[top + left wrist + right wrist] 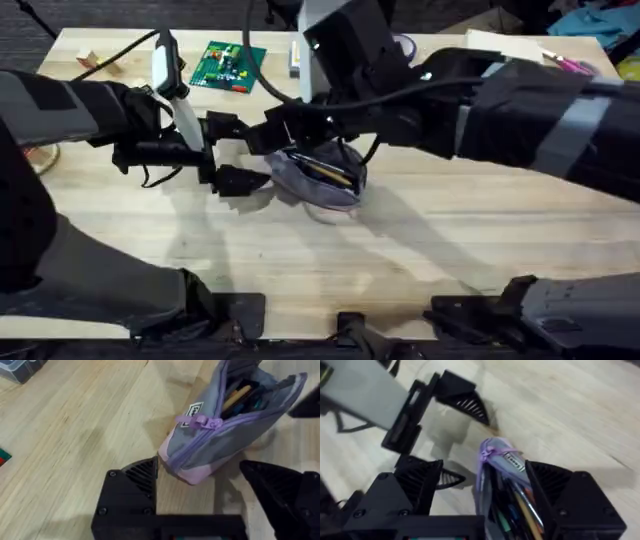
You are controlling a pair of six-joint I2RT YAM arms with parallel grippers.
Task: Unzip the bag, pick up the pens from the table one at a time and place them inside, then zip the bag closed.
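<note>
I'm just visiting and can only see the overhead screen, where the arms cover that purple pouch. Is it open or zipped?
Observer: Open. The left wrist view shows the bag gaping, with its zipper pull at the end nearest the left gripper.
Operator: Is anything inside?
Observer: Yes. The right wrist view shows several pens in it, one yellowish and one green.
Operator: Is the left gripper squeezing the pouch?
Observer: No. Its fingers stand open on either side of the bag's end and do not clamp it.
</note>
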